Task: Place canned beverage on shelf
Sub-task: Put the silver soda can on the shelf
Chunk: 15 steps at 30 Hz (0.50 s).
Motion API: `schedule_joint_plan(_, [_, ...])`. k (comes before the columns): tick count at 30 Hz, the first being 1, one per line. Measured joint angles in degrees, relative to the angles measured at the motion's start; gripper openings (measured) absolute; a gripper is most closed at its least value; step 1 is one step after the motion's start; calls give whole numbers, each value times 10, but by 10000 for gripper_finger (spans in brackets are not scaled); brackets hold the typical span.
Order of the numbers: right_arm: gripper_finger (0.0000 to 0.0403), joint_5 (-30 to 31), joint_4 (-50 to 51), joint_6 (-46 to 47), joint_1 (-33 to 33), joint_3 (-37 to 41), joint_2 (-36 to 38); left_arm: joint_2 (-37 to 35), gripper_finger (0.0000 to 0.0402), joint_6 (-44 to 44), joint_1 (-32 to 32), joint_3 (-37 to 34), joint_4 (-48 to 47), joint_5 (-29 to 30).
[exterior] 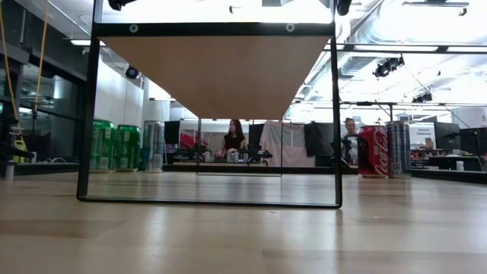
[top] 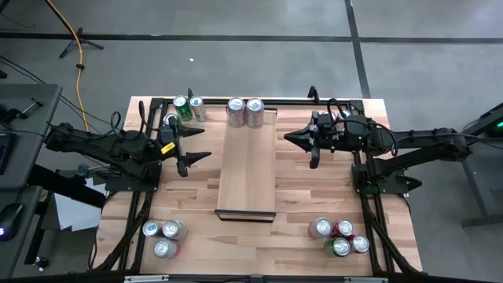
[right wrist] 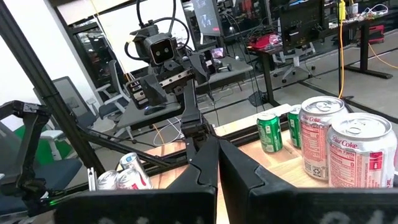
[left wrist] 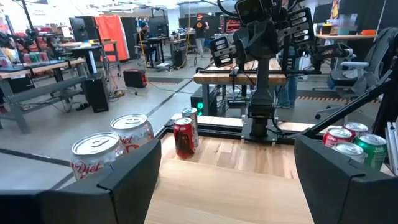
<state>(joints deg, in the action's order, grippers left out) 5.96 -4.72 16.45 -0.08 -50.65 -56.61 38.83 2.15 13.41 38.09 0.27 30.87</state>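
Observation:
The shelf (top: 246,165) is a long pale board in the middle of the table, raised on a dark frame (exterior: 85,114). Two silver Diet Coke cans (top: 236,112) (top: 254,112) stand upright on their bases at its far end; the wrist views show them too (left wrist: 99,155) (right wrist: 360,152). My left gripper (top: 192,149) hovers left of the shelf, pointing level toward it, open with nothing between its fingers (left wrist: 134,177). My right gripper (top: 295,140) hovers right of the shelf, shut and empty (right wrist: 217,149).
Two green cans (top: 189,107) stand on the table at the far left. Clusters of cans stand at the near left (top: 163,236) and near right (top: 339,236). Dark frame rails (top: 365,196) run along both table sides. People sit in the room beyond (exterior: 233,141).

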Motion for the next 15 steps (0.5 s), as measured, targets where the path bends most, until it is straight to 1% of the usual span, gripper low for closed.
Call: schedule_joint_plan(15, [0,0,12,2,0,0,0,0,299,-4,0,0,0,0])
